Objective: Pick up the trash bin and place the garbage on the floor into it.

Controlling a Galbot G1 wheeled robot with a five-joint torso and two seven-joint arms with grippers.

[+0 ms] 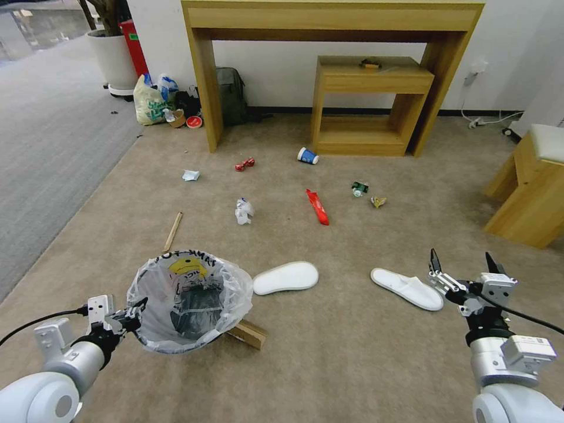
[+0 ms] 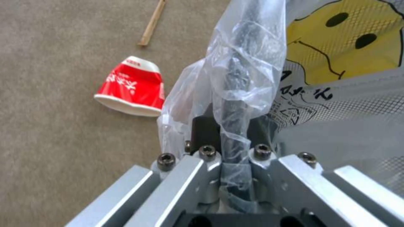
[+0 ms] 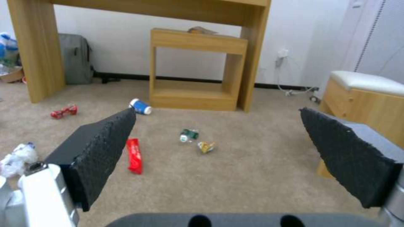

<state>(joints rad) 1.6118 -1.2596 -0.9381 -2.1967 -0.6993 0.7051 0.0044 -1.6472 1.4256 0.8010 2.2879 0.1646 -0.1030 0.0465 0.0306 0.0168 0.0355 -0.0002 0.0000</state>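
Bin: small round black trash bin (image 1: pixel 191 311) with crinkly translucent liner, apparently lifted off the beige carpet floor (image 1: pixel 352 364).
Left gripper (image 1: pixel 138 314): jaws clamped on bin rim.
Right gripper (image 1: pixel 464 264): jaws apart, beside white slipper (image 1: pixel 406 288).

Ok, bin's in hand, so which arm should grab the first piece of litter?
Right, likely. The right gripper hangs open and empty just beside the nearer white slipper. The left gripper is shut on the trash bin rim, so it is occupied.
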